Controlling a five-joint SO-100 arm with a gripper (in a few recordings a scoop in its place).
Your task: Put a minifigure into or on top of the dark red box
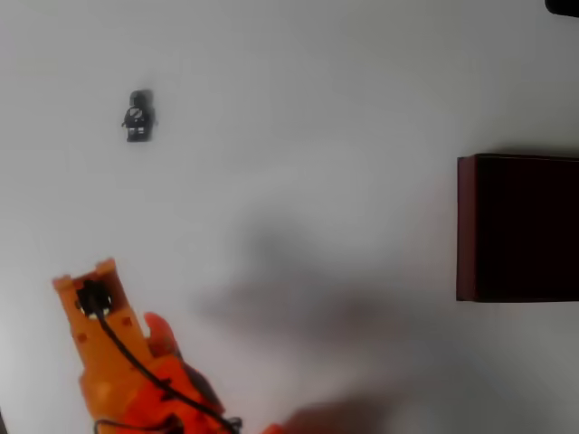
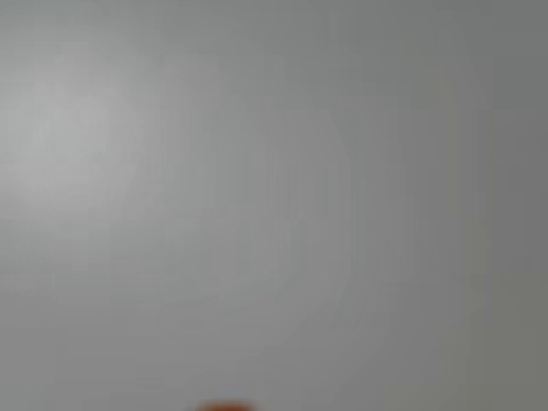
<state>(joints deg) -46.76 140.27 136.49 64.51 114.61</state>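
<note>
In the overhead view the minifigure (image 1: pixel 138 115) lies on the white table at the upper left, tiny and dark with small white marks. The dark red box (image 1: pixel 466 226) stands at the right edge, cut off by the frame, with its near-black inside facing up. My orange gripper (image 1: pixel 88 278) comes in from the bottom left and its tip sits well below the minifigure and far left of the box. Its jaws are partly in view beside the wrist camera. The wrist view is a blurred grey surface with an orange sliver (image 2: pixel 224 406) at the bottom edge.
The white table (image 1: pixel 298 108) stretches bare between the minifigure and the box. A soft shadow of the arm (image 1: pixel 298 307) falls across the lower middle. A dark object (image 1: pixel 563 5) pokes in at the top right corner.
</note>
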